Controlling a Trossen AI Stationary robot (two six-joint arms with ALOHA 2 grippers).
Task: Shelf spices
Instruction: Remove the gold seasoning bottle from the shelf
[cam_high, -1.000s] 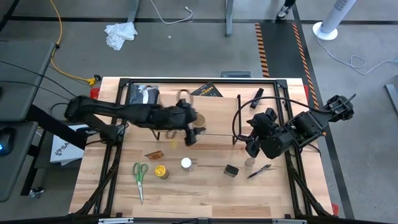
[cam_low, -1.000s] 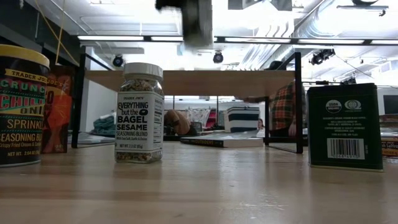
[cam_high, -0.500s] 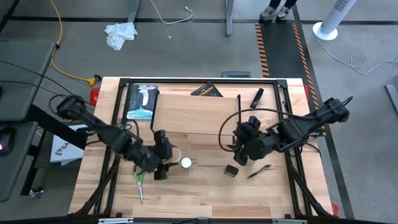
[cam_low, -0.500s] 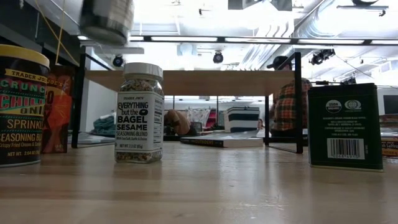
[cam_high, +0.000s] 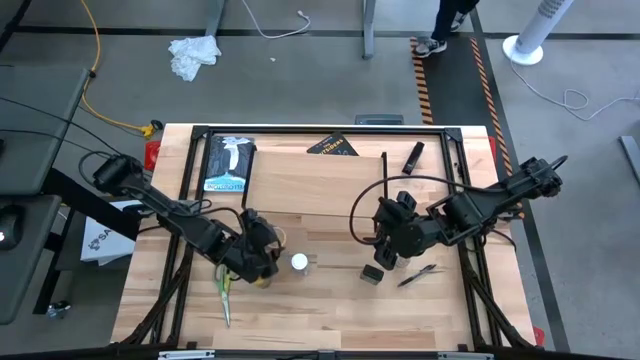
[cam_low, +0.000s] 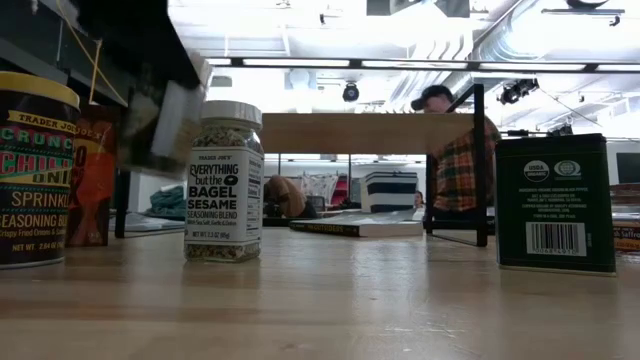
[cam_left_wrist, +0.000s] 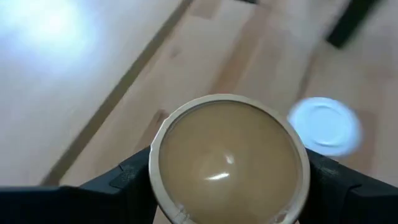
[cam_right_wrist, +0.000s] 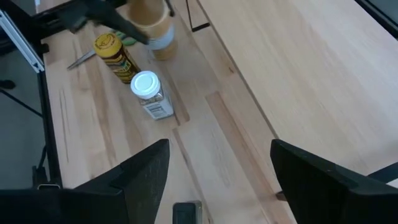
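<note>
Near the counter's (cam_high: 330, 320) front left, the left hand (cam_left_wrist: 227, 186) grips the wide tan jar (cam_left_wrist: 229, 158) beside the white-lidded jar (cam_high: 299, 263), so it should lower it to the table and let go, while the right hand (cam_right_wrist: 214, 171) hovers open over the small black tin (cam_high: 372, 274).

I read "EVERYTHING but the BAGEL SESAME SEASONING BLEND" on the white-lidded jar (cam_low: 224, 181); left of it, the yellow-lidded tin (cam_low: 35, 170) says "TRADER JOE'S CRUNCHY CHILI ONION".
</note>
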